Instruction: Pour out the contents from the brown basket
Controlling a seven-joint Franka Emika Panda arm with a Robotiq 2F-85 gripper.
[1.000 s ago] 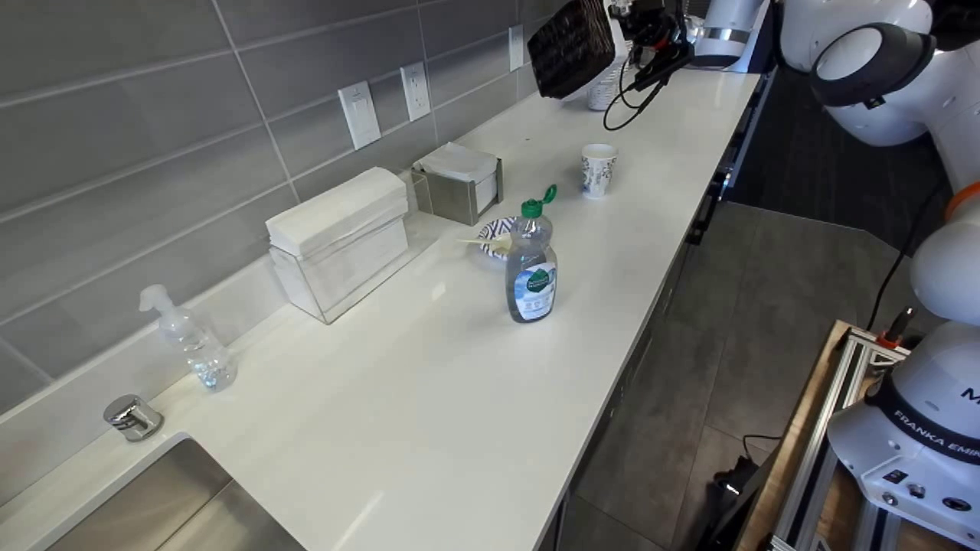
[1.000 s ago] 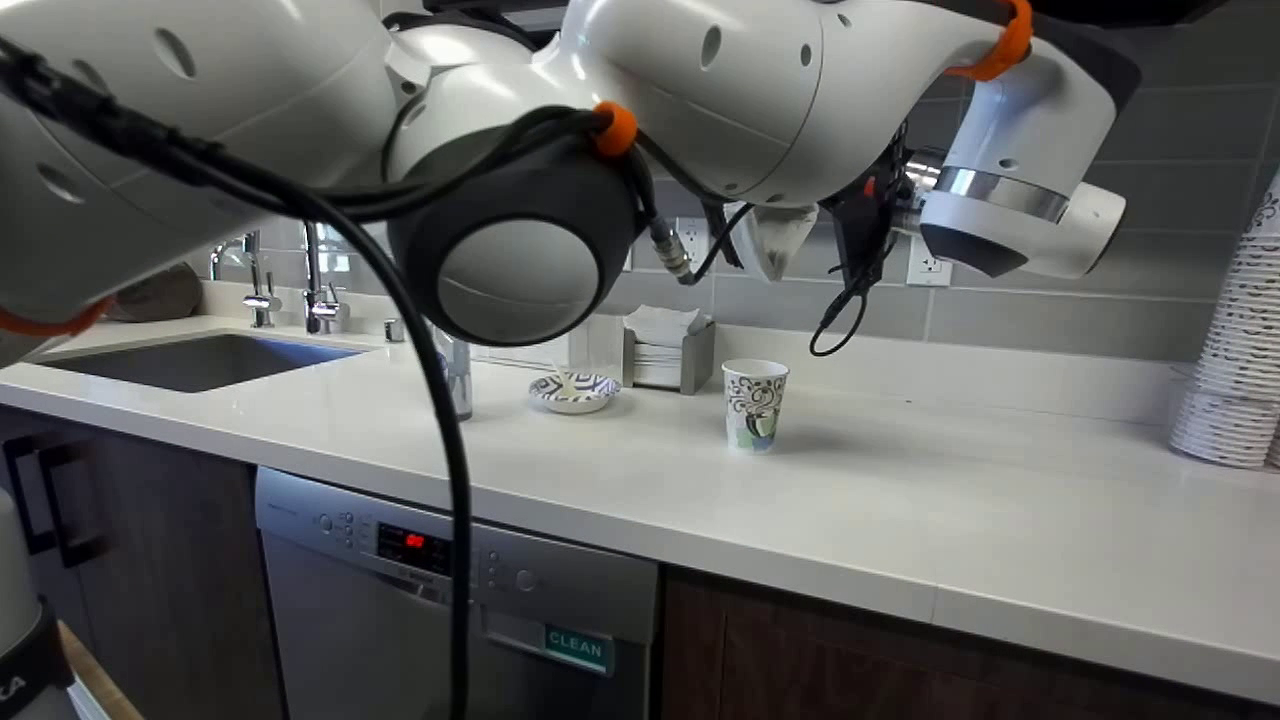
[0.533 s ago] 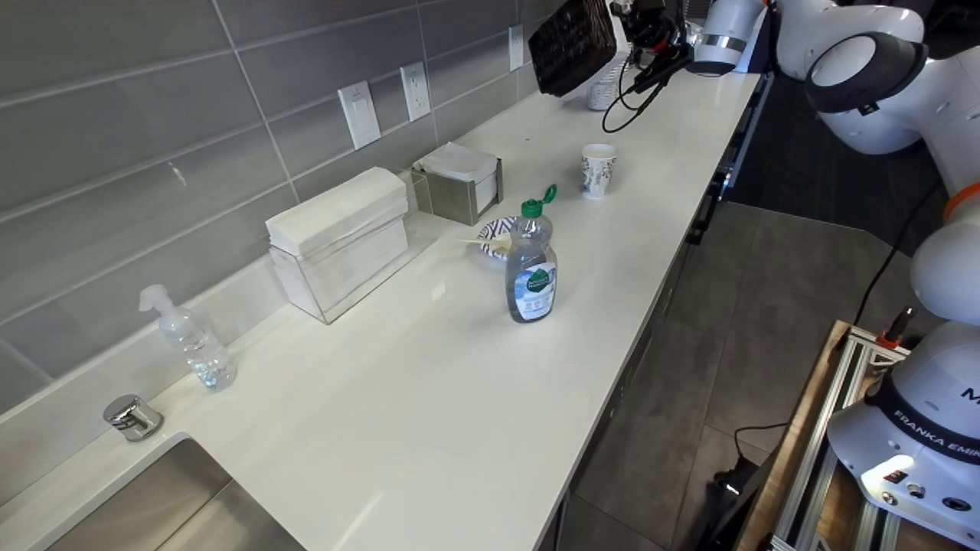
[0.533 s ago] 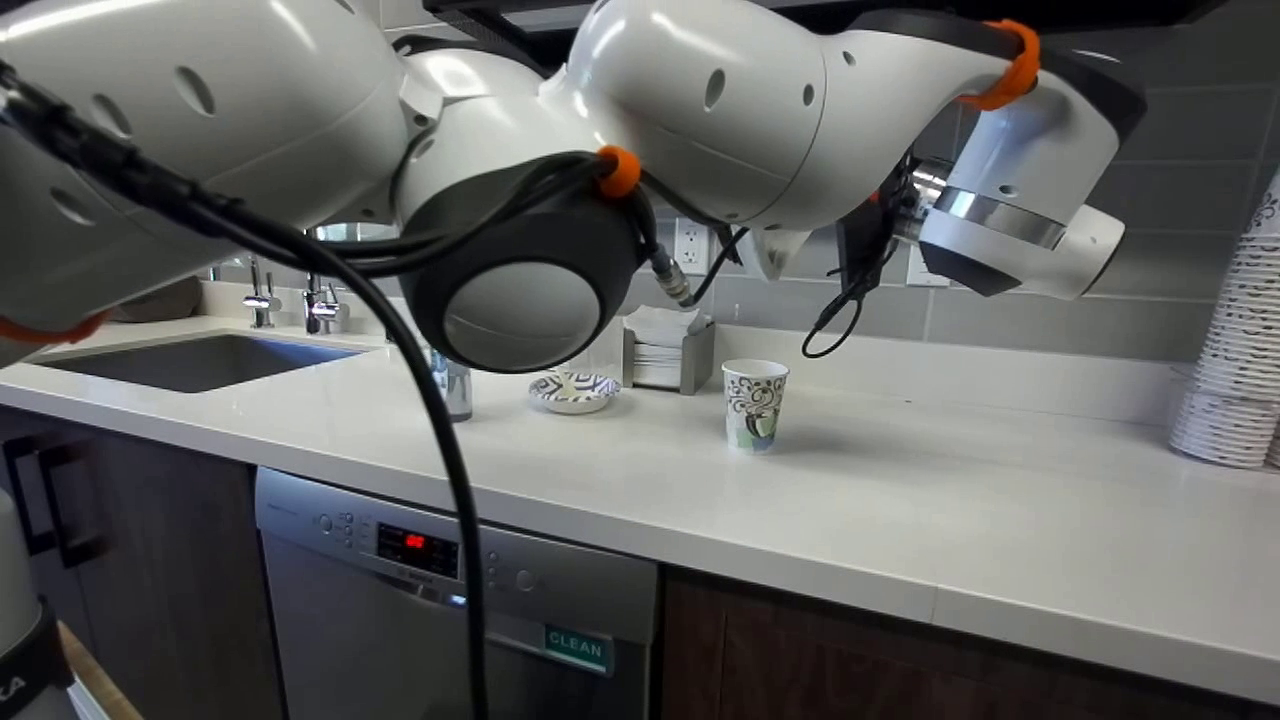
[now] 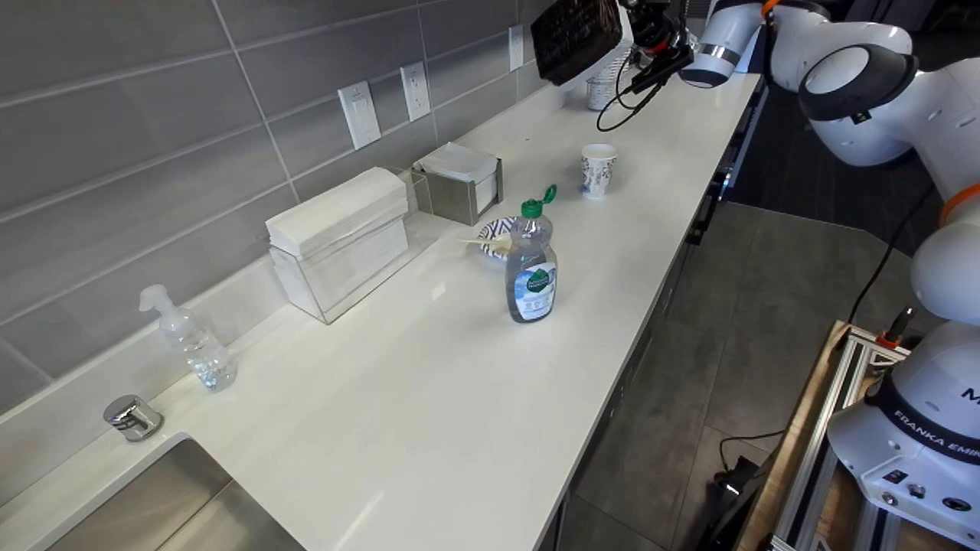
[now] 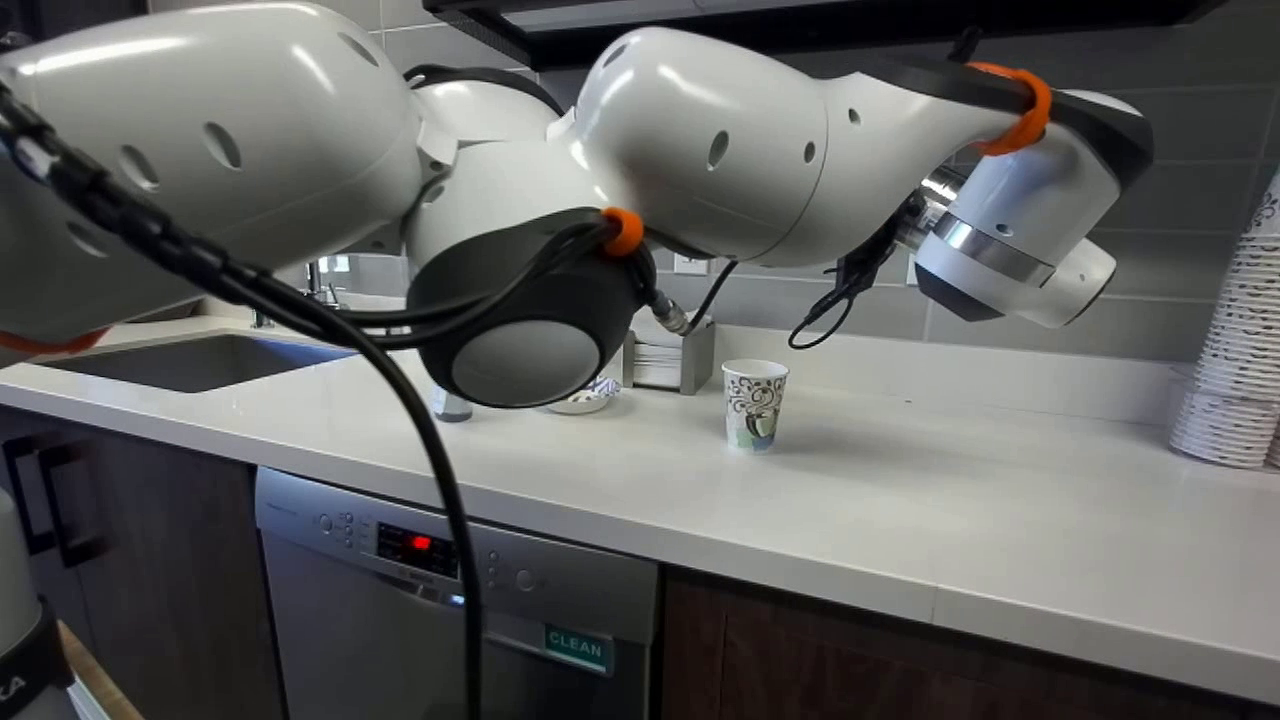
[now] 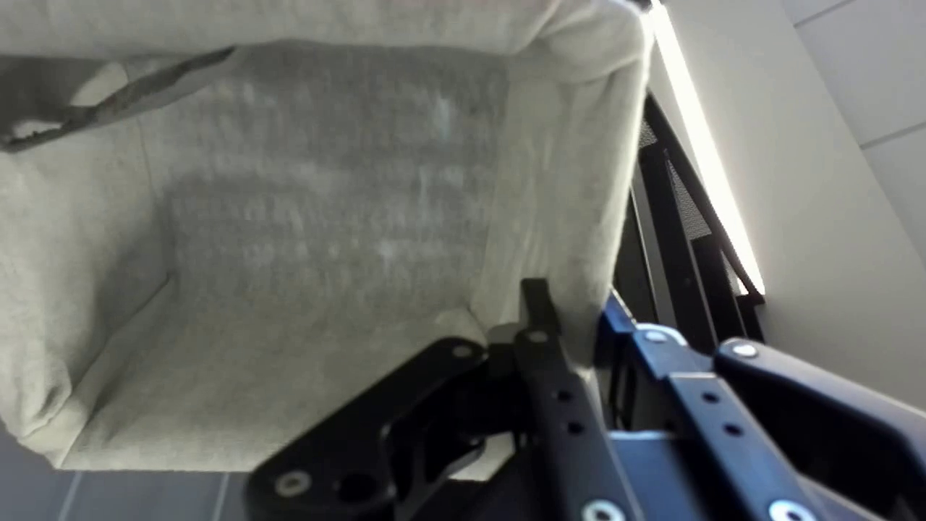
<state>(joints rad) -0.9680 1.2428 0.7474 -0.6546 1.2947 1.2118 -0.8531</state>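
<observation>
Pouring appears in hand — the end effector (image 7: pixel 574 310), jaws nearly together, grips the tilted brown basket (image 5: pixel 578 42) above the tabletop (image 5: pixel 429 413), toward its wall-side edge — and further tipping seems required next.

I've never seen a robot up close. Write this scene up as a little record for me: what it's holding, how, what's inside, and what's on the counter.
Held: brown basket, up in the air, tilted
Grip: gripper shut on one side wall of it
Inside: pale cloth lining; no loose items in sight
On the counter: soap bottle, green cap flipped open; paper cup, upright; patterned bowl
</observation>
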